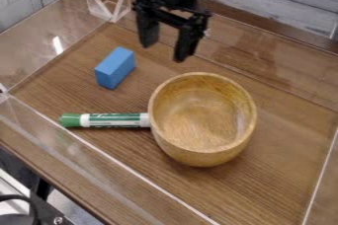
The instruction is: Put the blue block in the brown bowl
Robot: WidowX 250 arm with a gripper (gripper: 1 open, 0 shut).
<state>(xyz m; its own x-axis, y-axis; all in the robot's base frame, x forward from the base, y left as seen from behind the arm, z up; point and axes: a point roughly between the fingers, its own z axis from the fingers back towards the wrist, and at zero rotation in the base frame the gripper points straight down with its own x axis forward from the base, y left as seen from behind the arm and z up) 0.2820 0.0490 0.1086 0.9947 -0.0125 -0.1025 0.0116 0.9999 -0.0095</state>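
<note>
The gripper stands wide with nothing between its fingers, above and to the right of the block as the camera sees it. The block sits on the tabletop, left of the bowl and apart from it, with the marker lying between the two lower down, its back end by the bowl's wall. The likeliest trouble is a poor approach: the block lies turned at an angle, so if the fingers come down unaligned, one could land on its top or shove it sideways toward the tabletop's edge. Closing on a corner could make it twist or slip out when raised. On the way to the bowl, too low a carry might clip the rim and drop the block outside, or knock the bowl. Straying low toward the marker could set it rolling.
</note>
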